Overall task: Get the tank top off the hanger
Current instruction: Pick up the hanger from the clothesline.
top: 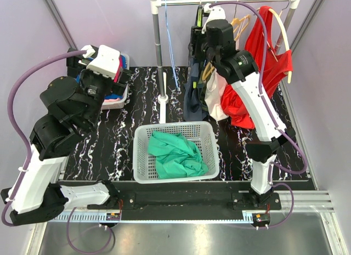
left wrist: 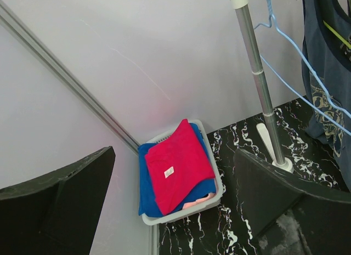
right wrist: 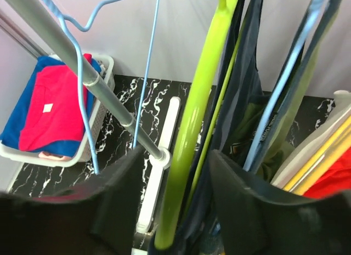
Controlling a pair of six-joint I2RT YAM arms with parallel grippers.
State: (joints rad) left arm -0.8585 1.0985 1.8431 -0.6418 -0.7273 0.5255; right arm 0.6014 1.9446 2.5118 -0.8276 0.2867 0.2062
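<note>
On the black marbled bench [top: 115, 140], a white basket [top: 175, 125] holds a crumpled green garment [top: 178, 153] just ahead of the arms' bases. To the left, the left tool [left wrist: 174, 155] hangs released, fingers spread wide, above a smaller basket [left wrist: 181, 214] of folded red and blue clothes. At the far side, the right tool [right wrist: 175, 153] stands unclenched astride a lime-green hanger [right wrist: 189, 118], gripping nothing. The dark navy tank top [right wrist: 241, 85] is draped on that hanger on the clothes rack [top: 230, 0], with a red garment [top: 263, 52] hanging farther right.
</note>
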